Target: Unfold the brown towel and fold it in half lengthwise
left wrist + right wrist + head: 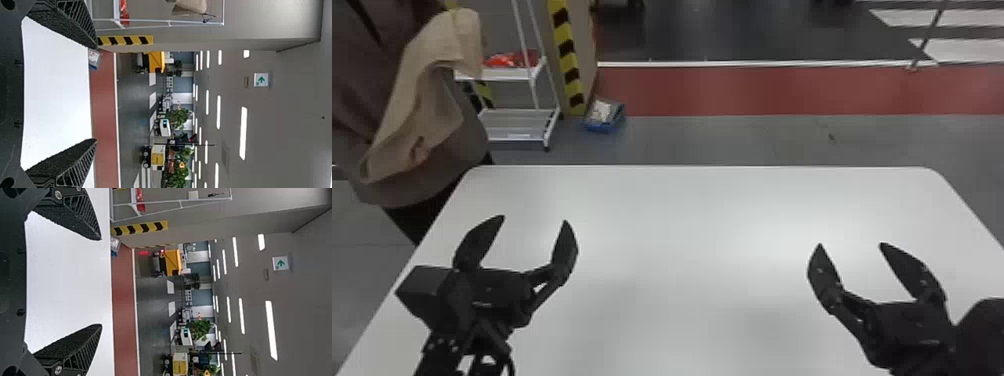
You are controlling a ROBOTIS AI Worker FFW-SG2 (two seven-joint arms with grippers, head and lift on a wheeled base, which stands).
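The left gripper point(534, 219) and right gripper point(851, 244) are over the worktop point(682, 225), fingers apart, probably to be ready for the towel point(412, 110). Beside the worktop's far left corner, a person's hand point(419, 151) holds it, maybe for placing.

Arrow sign point(261, 80): one, green arrow on white panel.
Sign's place: beyond the left gripper point(534, 218), well apart.

Person point(359, 105) cut off by head view's top edge; table point(682, 225) by bottom.
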